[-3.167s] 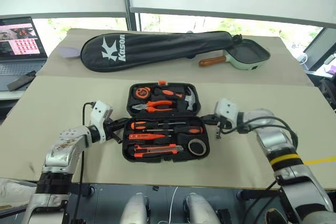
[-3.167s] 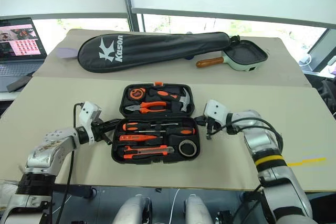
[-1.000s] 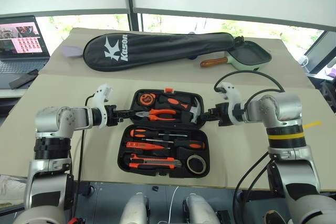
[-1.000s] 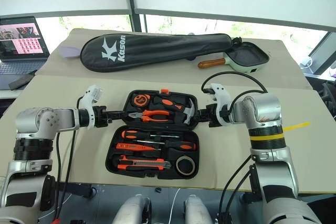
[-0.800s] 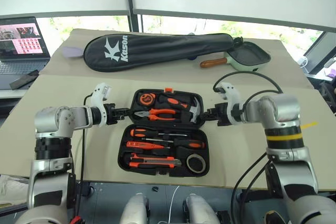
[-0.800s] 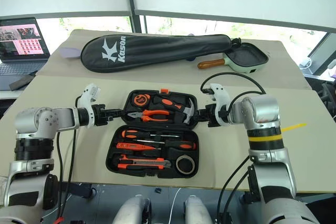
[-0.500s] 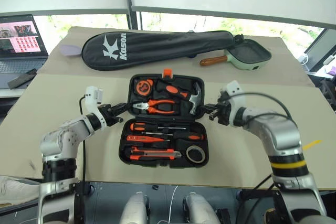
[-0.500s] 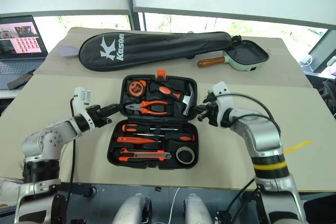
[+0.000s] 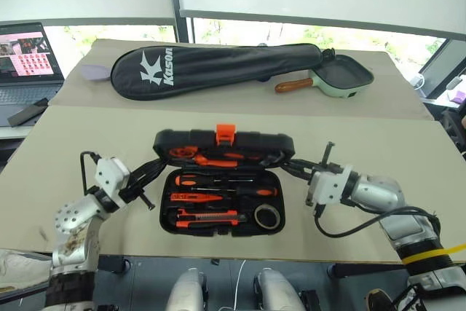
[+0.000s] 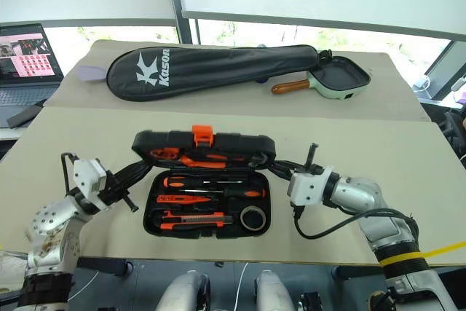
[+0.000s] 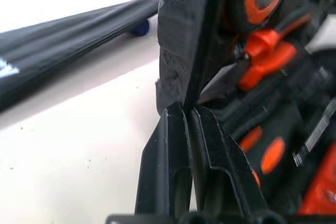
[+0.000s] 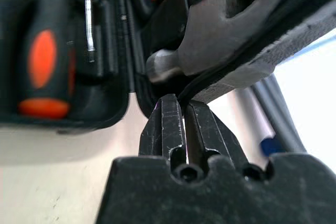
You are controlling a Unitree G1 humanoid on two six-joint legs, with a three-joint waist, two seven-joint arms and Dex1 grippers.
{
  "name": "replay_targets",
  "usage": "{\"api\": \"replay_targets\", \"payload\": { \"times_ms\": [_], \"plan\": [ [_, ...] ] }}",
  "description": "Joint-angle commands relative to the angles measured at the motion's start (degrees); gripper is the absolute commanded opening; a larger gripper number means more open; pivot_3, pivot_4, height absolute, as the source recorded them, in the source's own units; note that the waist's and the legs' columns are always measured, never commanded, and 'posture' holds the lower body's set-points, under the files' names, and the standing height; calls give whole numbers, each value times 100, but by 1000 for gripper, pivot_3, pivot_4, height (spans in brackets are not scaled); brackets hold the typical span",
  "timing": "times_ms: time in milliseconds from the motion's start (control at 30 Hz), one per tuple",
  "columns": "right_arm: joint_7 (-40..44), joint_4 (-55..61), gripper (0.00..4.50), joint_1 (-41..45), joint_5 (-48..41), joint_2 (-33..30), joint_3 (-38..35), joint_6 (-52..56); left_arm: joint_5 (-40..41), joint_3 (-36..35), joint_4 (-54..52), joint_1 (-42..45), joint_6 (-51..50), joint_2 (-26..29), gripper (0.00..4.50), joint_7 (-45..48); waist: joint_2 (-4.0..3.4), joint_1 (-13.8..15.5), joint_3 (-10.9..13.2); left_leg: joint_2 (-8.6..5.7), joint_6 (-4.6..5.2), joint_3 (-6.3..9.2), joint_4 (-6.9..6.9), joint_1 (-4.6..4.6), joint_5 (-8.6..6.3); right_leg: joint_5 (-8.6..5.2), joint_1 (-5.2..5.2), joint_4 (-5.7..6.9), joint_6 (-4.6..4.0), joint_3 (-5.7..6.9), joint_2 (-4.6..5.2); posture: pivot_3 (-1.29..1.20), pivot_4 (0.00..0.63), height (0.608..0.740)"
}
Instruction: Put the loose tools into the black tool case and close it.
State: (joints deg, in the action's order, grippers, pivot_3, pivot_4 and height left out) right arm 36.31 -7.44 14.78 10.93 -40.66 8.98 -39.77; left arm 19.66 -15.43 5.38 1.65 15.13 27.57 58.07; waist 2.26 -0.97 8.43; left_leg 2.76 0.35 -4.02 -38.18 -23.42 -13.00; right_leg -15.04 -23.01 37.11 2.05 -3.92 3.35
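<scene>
The black tool case point(image 9: 170, 213) lies open in front of me, its lid point(image 9: 222, 142) with the orange latch point(image 9: 226, 132) swung up about halfway over the base. In the base rest two screwdrivers point(image 9: 218, 180), the orange tester point(image 9: 195, 197), the utility knife point(image 9: 207, 217) and the tape roll point(image 9: 267, 217). My left gripper point(image 9: 154, 168) is shut on the lid's left edge; its fingertips point(image 11: 176, 116) pinch the rim. At the lid's right edge my right gripper point(image 9: 286, 168) is shut on the rim point(image 12: 210, 90), beside the hammer head point(image 12: 210, 45).
A long black Kason bag point(image 9: 218, 67) and a green pan point(image 9: 342, 76) with a wooden handle lie at the back of the table. A laptop point(image 9: 25, 52) stands at the far left. The table's front edge runs just below the case.
The lid has swung up from lying flat to about half shut. Both grippers have drawn back toward me with it and rolled, still holding its side edges.
</scene>
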Motion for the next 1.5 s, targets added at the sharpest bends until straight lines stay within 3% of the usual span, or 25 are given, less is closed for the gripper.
{"api": "replay_targets", "payload": {
  "times_ms": [33,100,167,200,300,400,500,600,700,833,867,1133,1500],
  "plan": [
    [424,218,0,-450,77,-302,250,114,176,60,-38,-422,41,148,708,257,-1,-9,-2,3,0,-2,6,16,-1,-1,13,-3,-1,0,1,0,150,740],
    [604,349,781,-654,-213,-416,207,449,348,-1,-211,-603,-74,208,1270,241,-8,-7,-7,6,3,-2,19,35,-3,-3,33,-11,-2,-2,5,0,150,740],
    [533,422,1648,-756,-295,-566,0,356,483,-154,-380,-851,-221,361,2247,224,19,37,-2,10,7,5,25,49,-7,-5,56,-24,-3,14,4,0,150,740],
    [525,404,1835,-810,-287,-667,-90,261,487,-234,-422,-947,-228,447,2381,216,17,33,-2,9,7,4,24,44,-6,-5,49,-23,-4,16,7,0,150,740],
    [503,310,2769,-1001,-345,-877,-313,231,533,-387,-416,-1084,-455,721,3356,191,10,31,1,6,7,15,24,48,-6,-5,46,-20,-3,0,16,0,150,740],
    [793,540,3925,-1403,-1041,-1065,-584,904,653,-424,-288,-952,-888,980,3443,199,11,33,1,8,7,15,24,57,-6,-5,52,-21,-3,2,12,0,150,740],
    [1346,1121,3583,-2036,-2012,-1307,-837,1779,751,-335,-259,-588,-1289,1108,3443,190,10,71,1,9,7,14,24,53,-7,-6,55,-21,-4,9,8,0,150,740],
    [1793,1701,2642,-2610,-2392,-1554,-833,2312,637,-68,-209,-30,-1616,1157,2717,151,10,90,1,9,7,16,24,54,-6,-6,59,-21,-4,9,8,0,150,740],
    [2051,2582,1578,-3083,-2373,-1739,-503,3110,391,384,100,853,-1961,1249,1559,222,10,92,0,8,7,16,24,58,-6,-6,62,-20,-3,8,7,0,150,740],
    [1862,3233,246,-3025,-2263,-1421,-184,3639,-17,922,787,1683,-2087,1318,179,457,28,33,-7,7,5,12,24,56,-6,-8,61,-22,-6,13,-14,0,150,740],
    [1874,3347,53,-2998,-2195,-1336,-29,3745,-179,1086,1016,1873,-2045,1318,30,510,25,23,-5,5,5,10,24,51,-6,-9,55,-20,-7,12,-15,0,150,740],
    [1661,3248,53,-1983,-1665,-547,648,4371,-543,1769,1738,2370,-2190,1316,30,1166,36,1,-3,4,5,4,21,22,-5,-8,18,-10,-7,7,-20,0,150,740],
    [1377,1744,53,-368,-1071,405,752,3939,-215,1181,790,1295,-2694,1552,30,979,42,1,1,11,-5,-2,17,9,2,0,-10,6,-20,2,-21,0,150,740]
  ]
}}
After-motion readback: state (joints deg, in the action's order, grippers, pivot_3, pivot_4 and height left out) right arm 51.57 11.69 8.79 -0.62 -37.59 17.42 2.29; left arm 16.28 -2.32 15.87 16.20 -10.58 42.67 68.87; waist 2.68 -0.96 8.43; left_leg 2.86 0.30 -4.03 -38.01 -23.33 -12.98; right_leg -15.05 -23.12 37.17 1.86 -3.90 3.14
